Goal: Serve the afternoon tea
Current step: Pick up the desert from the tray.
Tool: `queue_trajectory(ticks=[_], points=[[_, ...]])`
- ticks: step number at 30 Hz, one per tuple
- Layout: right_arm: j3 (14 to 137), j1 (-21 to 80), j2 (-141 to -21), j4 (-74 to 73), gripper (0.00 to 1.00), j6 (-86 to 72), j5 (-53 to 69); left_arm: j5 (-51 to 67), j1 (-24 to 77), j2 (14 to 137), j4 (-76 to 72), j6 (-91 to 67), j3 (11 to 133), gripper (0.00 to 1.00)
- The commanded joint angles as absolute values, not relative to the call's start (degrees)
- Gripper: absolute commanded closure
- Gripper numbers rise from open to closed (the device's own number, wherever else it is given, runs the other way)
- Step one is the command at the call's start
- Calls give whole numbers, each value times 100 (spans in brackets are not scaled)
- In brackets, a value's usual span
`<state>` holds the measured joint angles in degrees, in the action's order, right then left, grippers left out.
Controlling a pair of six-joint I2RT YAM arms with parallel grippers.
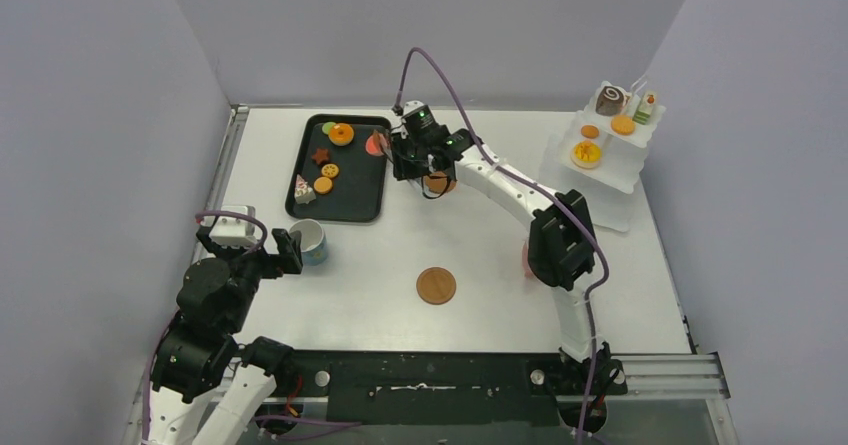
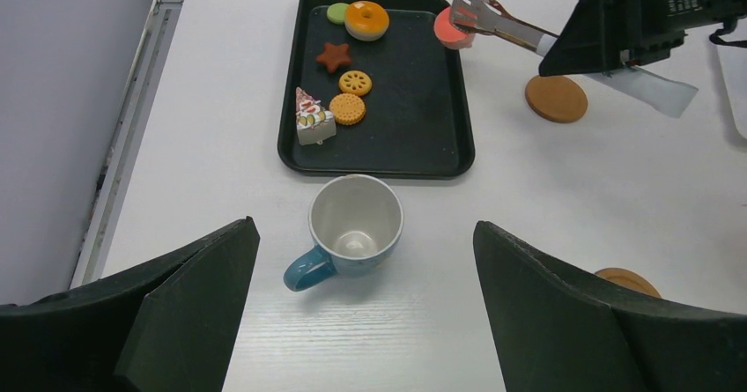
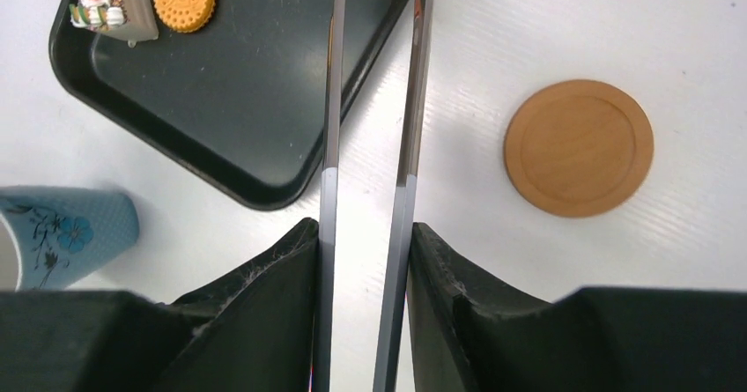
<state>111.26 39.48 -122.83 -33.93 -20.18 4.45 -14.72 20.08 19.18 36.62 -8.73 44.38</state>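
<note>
My right gripper (image 3: 364, 260) is shut on long metal tongs (image 3: 333, 101) that reach over the right edge of the black tray (image 1: 350, 200). The tong tips pinch a pink round pastry (image 2: 447, 31) there. On the tray lie an orange tart (image 1: 341, 133), a green disc (image 1: 327, 126), a star cookie (image 1: 320, 155), two round cookies (image 2: 348, 108) and a cake slice (image 2: 312, 119). The blue cup (image 2: 356, 226) stands upright in front of the tray. My left gripper (image 2: 366, 321) is open and empty just short of it. A pink cup (image 1: 526, 260) is mostly hidden behind my right arm.
A white tiered stand (image 1: 612, 173) at the right holds a chocolate swirl roll (image 1: 610, 99), a cake slice, cookies and an orange tart. One wooden coaster (image 1: 436, 286) lies at the table's middle front, another (image 3: 579, 146) under my right arm.
</note>
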Motion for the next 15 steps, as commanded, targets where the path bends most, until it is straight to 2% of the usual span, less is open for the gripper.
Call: queue_trajectory(ticks=[1,15], points=[[10748,3999,-11191,-3043,83,-1986,238,-1422,1977,1960,3347,-826,4435,9],[9092,3914,-9275,-3381,82,-2041,-606,-1355,1977,1989,3328,-826,4432,9]])
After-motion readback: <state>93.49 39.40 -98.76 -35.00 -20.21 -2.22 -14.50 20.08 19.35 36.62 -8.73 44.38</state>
